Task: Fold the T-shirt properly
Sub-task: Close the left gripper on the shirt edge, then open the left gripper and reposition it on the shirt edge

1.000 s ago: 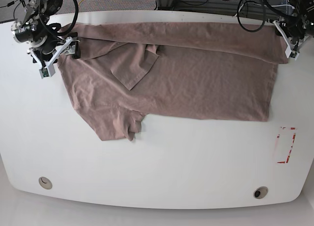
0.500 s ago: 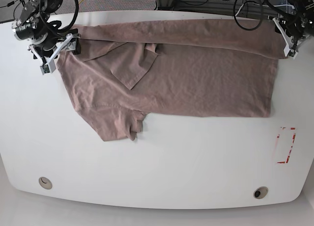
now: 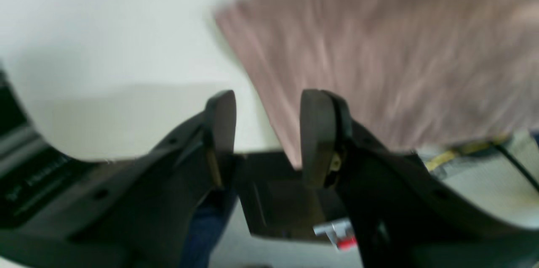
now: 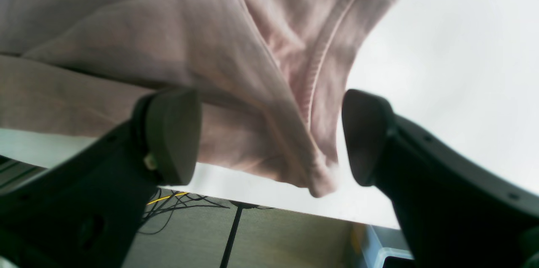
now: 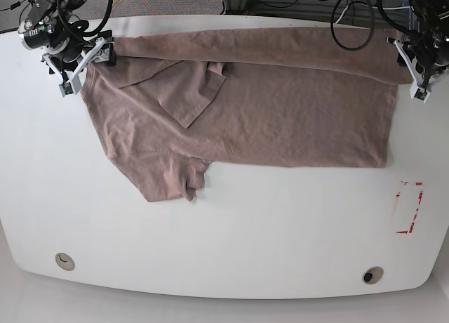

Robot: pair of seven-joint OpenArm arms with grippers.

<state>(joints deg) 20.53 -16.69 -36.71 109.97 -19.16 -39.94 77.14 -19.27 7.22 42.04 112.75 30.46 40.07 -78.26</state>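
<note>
The shirt lies flat across the table, its far edge folded in. My left gripper is part open and moving up; my right gripper stands open and still. Next fold awaits.

L wrist view badly motion-blurred: T-shirt is just streaks, edge by left hand unclear. R wrist view: right hand fingers out of focus, shirt cropped top/left. Base view: both arms cut off at top.
</note>
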